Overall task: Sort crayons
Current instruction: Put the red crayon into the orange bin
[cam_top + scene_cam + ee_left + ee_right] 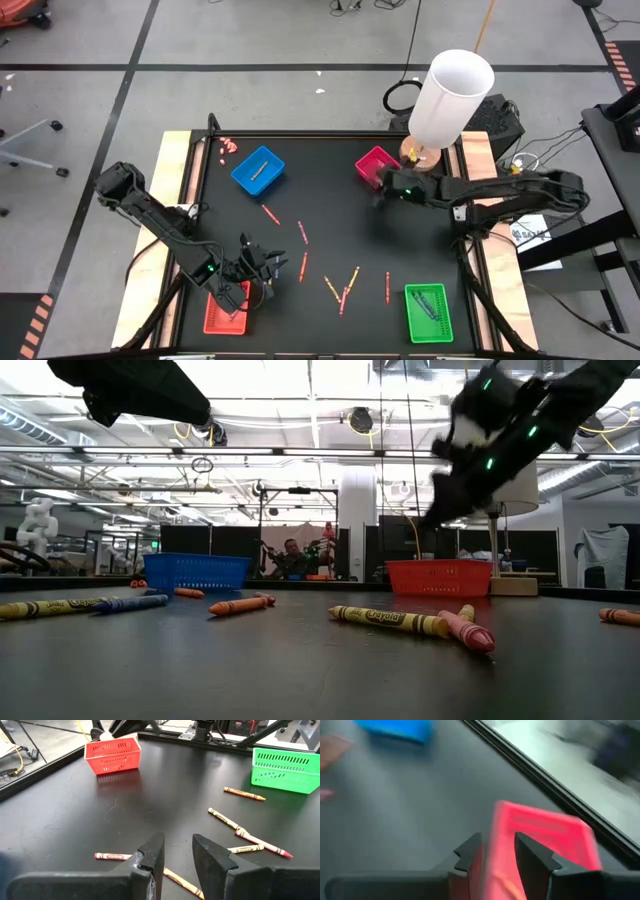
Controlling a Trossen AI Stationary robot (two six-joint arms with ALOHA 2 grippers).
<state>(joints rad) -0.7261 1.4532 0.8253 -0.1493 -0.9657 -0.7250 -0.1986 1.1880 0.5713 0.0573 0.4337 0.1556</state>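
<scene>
Right gripper [384,186] hovers at the magenta tray [376,165], far right — jaws parted, empty. Left gripper [270,265], near left beside the red tray [225,312], likewise parted, empty. Crayons [343,290] lie scattered mid-table.

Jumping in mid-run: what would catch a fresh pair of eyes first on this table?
Probably the tall white cylinder at the table's far right corner, towering over the magenta tray, where the right claw hovers. Next, the crayons scattered across the black middle, and bright trays at the corners, with the left claw beside the red tray.
</scene>
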